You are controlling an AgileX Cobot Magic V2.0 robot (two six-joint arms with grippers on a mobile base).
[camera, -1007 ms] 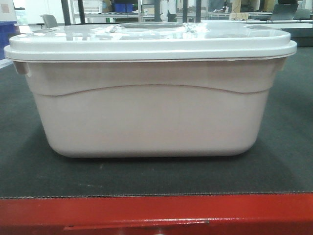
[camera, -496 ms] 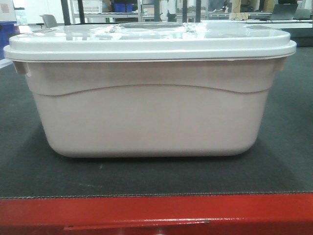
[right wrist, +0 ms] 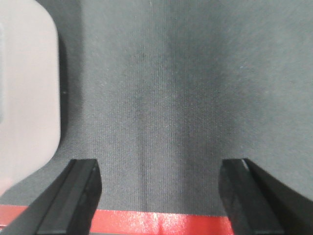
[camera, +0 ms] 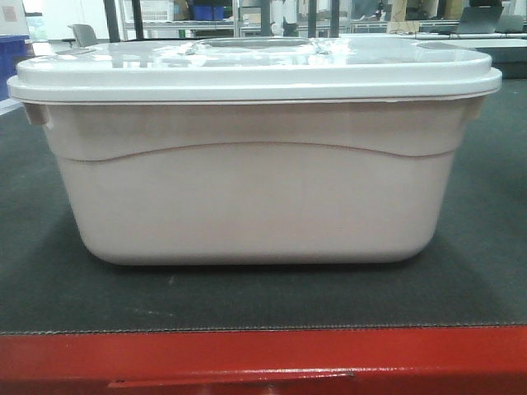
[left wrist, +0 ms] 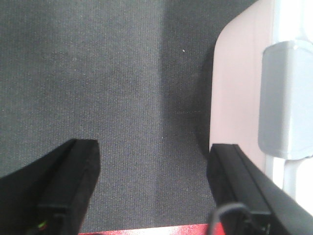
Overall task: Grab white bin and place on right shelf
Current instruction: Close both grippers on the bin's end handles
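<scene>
Flanking white bin (camera: pixel 247 197) on dark mat (camera: pixel 247 300) | left pincer (left wrist: pixel 154 147), right pincer (right wrist: pixel 160 164) spread

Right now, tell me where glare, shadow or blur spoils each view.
Front view: bright reflections on the lid of the white bin, thin shadow beneath it. Left wrist view: left gripper blurred, bin's shadow darkens the mat. Right wrist view: bin washed out, right gripper soft.
</scene>
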